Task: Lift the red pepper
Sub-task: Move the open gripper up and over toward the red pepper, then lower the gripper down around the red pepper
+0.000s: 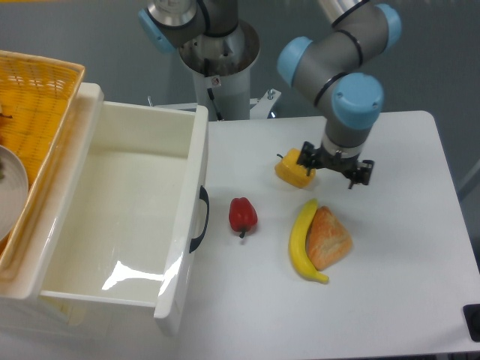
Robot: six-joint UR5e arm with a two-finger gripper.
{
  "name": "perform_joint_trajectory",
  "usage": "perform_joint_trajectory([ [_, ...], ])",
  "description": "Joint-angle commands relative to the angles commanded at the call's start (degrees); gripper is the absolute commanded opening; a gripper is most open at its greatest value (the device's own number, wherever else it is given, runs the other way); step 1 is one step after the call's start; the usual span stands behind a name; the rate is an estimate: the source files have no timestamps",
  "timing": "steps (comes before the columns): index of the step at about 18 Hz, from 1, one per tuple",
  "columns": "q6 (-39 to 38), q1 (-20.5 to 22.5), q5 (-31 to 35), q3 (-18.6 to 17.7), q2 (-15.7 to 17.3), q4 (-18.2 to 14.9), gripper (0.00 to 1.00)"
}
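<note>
While its two fingers stand apart with nothing between them, the gripper [335, 165] hangs low over the white table [405, 285], pointing down under the arm's blue-capped wrist [356, 101]. One finger is in front of, or just beside, the right edge of the yellow pepper [292, 168]; whether it touches cannot be told from this view. Below the gripper lie the banana [301, 240] and, pressed against its right side, a wedge of bread [328, 238].

Farther left sits the red pepper [242, 214], alone on bare tabletop, its dark stem pointing toward the near edge. It is well apart from the gripper, with the yellow pepper up and to its right and the banana to its right. To its left is the handle of the open white drawer [124, 217], and beyond that a wicker basket [41, 97].

The step in hand looks like the approach: nothing is grasped yet. The next move likely calls for travelling left and toward the camera, clearing the yellow pepper without nudging it, centring the open fingers over the red body, then descending to straddle it. Its round, glossy skin could slip if caught off-centre.
</note>
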Motion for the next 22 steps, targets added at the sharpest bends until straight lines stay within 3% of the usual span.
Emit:
perform_joint_trajectory([
  [4,-2.02,-0.09,-6.25,-1.05,1.14,-2.82,1.0],
  [14,1.75,0.52,-15.66,-7.03,2.82,-1.94,1.0],
  [22,3.33,2.9,-20.15,-7.74,1.68,0.25,1.0],
])
